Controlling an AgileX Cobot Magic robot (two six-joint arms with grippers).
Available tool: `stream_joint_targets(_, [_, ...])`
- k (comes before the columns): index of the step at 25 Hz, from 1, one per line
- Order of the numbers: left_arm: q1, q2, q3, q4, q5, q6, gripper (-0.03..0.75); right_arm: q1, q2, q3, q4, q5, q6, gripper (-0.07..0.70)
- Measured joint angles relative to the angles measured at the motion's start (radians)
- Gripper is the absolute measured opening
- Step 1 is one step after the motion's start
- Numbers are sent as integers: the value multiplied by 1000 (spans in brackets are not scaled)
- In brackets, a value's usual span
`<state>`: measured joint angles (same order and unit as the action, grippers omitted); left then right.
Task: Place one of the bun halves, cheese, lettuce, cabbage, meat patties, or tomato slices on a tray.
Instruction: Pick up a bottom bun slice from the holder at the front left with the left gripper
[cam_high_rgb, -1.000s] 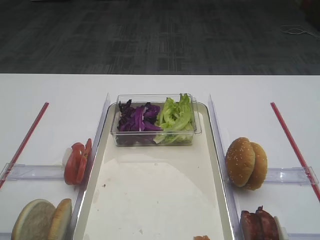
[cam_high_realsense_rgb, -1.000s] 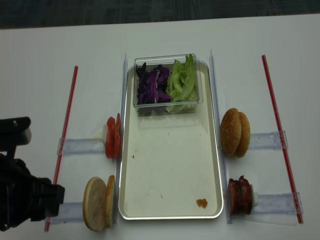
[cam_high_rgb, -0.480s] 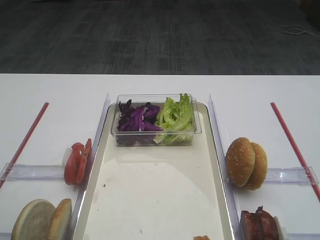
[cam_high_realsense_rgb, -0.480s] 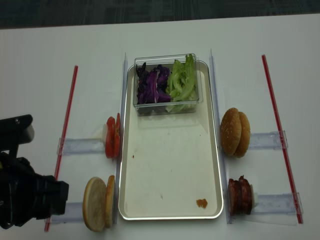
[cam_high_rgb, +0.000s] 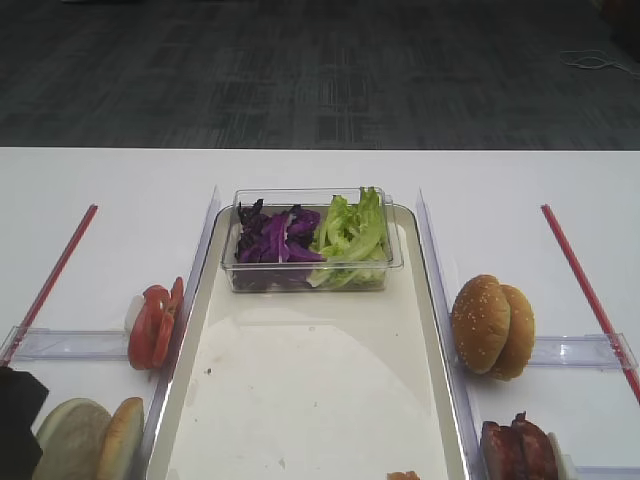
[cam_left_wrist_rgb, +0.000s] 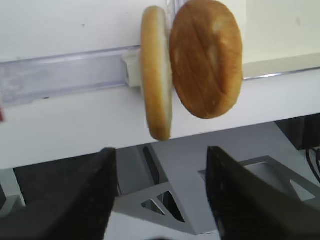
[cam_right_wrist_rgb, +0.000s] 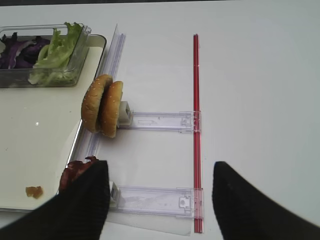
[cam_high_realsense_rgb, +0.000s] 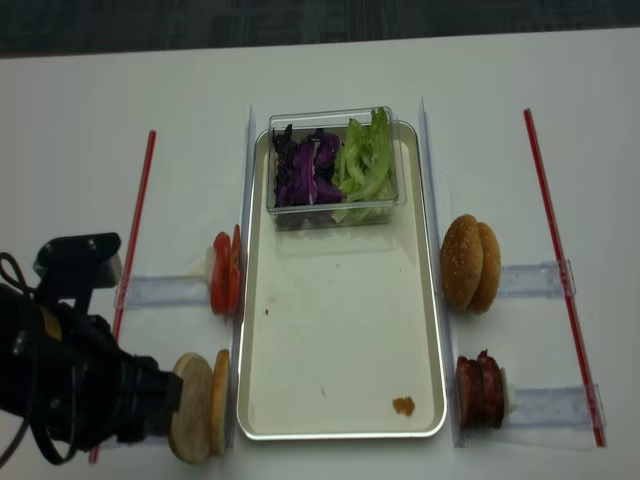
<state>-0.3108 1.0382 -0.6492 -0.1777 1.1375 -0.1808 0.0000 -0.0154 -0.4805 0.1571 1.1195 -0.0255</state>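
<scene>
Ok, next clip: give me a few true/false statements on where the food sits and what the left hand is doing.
1. The lettuce and cabbage share the clear box at the far end of the tray. True.
2. The bun halves already lie flat on the tray. False: they stand on edge beside it, at its near left corner.
3. The left hand is open, fingers still above and to the left of the bun halves, not yet closed on them. True.
4. The meat patties sit left of the tray. False: they are on its right; the tomato slices are on its left.
5. The tray floor is spotless. False: a small orange crumb lies near its near right corner.
</scene>
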Motion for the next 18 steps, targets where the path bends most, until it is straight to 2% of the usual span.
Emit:
stream_joint_targets(6, [-125, 87, -45, 5, -34, -71, 410, 0, 0, 0, 0, 0, 0, 454])
stream_joint_targets(13, [-206, 152, -172, 43, -42, -166, 410, 0, 0, 0, 0, 0, 0, 454])
stream_joint_targets(18, [-256, 238, -194, 66, -48, -202, 393, 0, 0, 0, 0, 0, 0, 454])
